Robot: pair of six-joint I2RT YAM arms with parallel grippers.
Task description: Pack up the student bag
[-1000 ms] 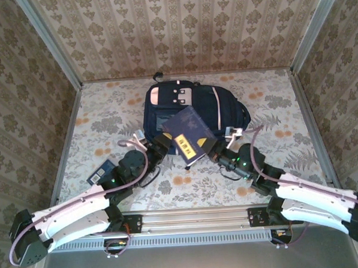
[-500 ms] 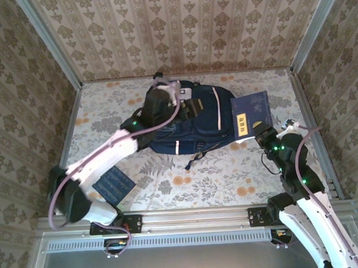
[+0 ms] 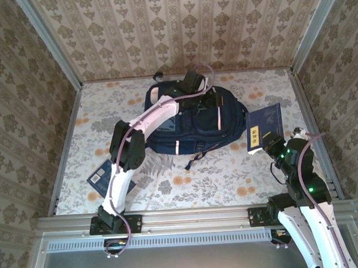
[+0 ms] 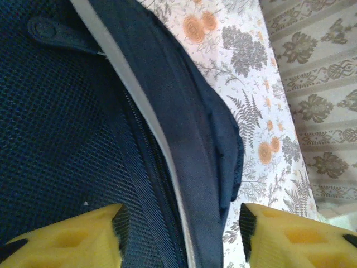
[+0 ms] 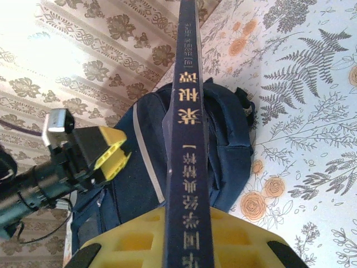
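The student bag (image 3: pixel 185 129), navy with pale stripes, lies at the back middle of the table. My left gripper (image 3: pixel 206 96) hangs over its upper right part, reaching from the front left. In the left wrist view the yellow fingers (image 4: pixel 83 234) stand open on either side of a ridge of the bag (image 4: pixel 195 167) with a pale stripe, not pinching it. My right gripper (image 3: pixel 271 143) is shut on a navy book (image 3: pixel 264 128) with gold lettering, held upright to the right of the bag. The right wrist view shows the book's spine (image 5: pixel 187 167) between the pads, with the bag (image 5: pixel 228 145) and the left gripper (image 5: pixel 100 149) behind it.
A second dark blue book (image 3: pixel 107 177) lies flat on the floral table (image 3: pixel 229 179) at the front left, beside the left arm's base. Patterned walls close in the back and both sides. Bare tabletop lies in front of the bag.
The left arm swung from the bag's front to its far top, then to its upper right. The right gripper carried the book off the bag to the right.
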